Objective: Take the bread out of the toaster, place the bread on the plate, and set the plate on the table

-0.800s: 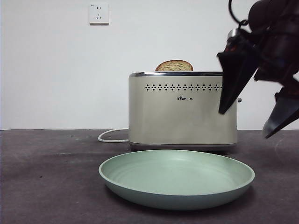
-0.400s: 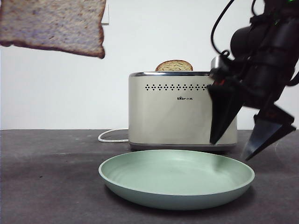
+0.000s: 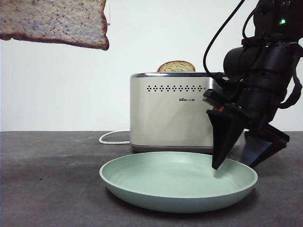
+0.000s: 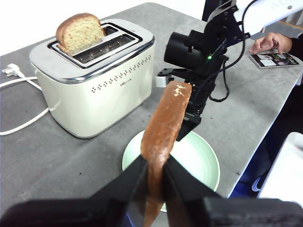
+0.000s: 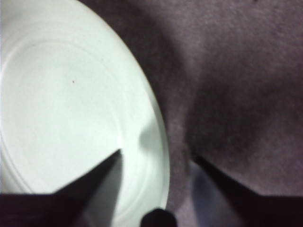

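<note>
My left gripper (image 4: 154,163) is shut on the bread (image 4: 163,127), a tan slice with a dark crust, held edge-up high above the plate (image 4: 203,156). In the front view the bread (image 3: 52,21) hangs at the top left, well above the table (image 3: 47,179). The mint-green plate (image 3: 175,189) lies in front of the cream toaster (image 3: 170,111). My right gripper (image 3: 234,163) is open, with one jaw inside and one outside the plate's right rim (image 5: 161,123). It also shows in the left wrist view (image 4: 189,123).
A second slice (image 3: 176,66) stands in the toaster's slot (image 4: 79,30). The white cord (image 3: 111,137) runs left from the toaster. A person's hand (image 4: 272,42) and a flat device (image 4: 272,59) lie at the table's far edge.
My right gripper has come down and to the left, from beside the toaster to the plate's right rim. The bread has come into view at the top left.
</note>
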Robot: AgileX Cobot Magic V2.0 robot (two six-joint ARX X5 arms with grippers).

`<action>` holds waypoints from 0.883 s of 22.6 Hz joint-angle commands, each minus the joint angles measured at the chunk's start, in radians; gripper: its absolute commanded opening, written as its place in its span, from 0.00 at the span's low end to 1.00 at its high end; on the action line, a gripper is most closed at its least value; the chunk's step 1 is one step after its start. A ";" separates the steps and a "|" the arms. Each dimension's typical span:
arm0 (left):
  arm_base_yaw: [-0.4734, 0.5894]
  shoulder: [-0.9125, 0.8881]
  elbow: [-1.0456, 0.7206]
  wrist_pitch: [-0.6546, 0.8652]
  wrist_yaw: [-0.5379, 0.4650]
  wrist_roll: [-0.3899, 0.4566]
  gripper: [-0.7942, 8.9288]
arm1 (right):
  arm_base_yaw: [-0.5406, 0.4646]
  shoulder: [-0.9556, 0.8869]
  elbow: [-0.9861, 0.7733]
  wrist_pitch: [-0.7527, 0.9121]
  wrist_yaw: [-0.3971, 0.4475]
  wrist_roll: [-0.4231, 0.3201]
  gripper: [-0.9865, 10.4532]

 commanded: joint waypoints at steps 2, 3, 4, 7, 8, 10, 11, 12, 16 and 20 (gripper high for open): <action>-0.004 -0.004 -0.004 0.015 0.013 -0.026 0.08 | 0.003 0.011 -0.008 0.005 0.003 0.006 0.07; -0.004 -0.004 -0.004 0.016 0.026 -0.027 0.08 | 0.003 0.011 -0.008 0.007 0.003 0.005 0.07; -0.004 -0.004 -0.004 0.017 0.031 -0.031 0.08 | 0.003 0.011 -0.008 0.009 0.003 0.006 0.07; -0.004 0.000 -0.004 0.014 0.055 -0.038 0.08 | 0.003 0.005 -0.008 0.009 0.003 0.006 0.07; -0.004 0.002 -0.004 0.016 0.061 -0.051 0.08 | 0.003 0.000 -0.008 0.009 0.003 0.006 0.07; -0.004 0.009 -0.004 0.020 0.089 -0.068 0.08 | 0.003 -0.020 -0.008 0.009 0.003 0.006 0.07; -0.004 0.013 -0.004 0.023 0.105 -0.084 0.08 | 0.003 -0.036 -0.008 0.010 0.003 0.006 0.07; -0.004 0.020 -0.004 0.028 0.108 -0.103 0.08 | 0.003 -0.056 -0.008 0.010 0.003 0.008 0.07; -0.005 0.057 -0.004 0.042 0.187 -0.175 0.07 | 0.003 -0.150 -0.008 0.009 0.001 0.033 0.07; -0.005 0.119 -0.004 0.086 0.298 -0.254 0.07 | 0.011 -0.263 -0.008 0.003 -0.005 0.063 0.07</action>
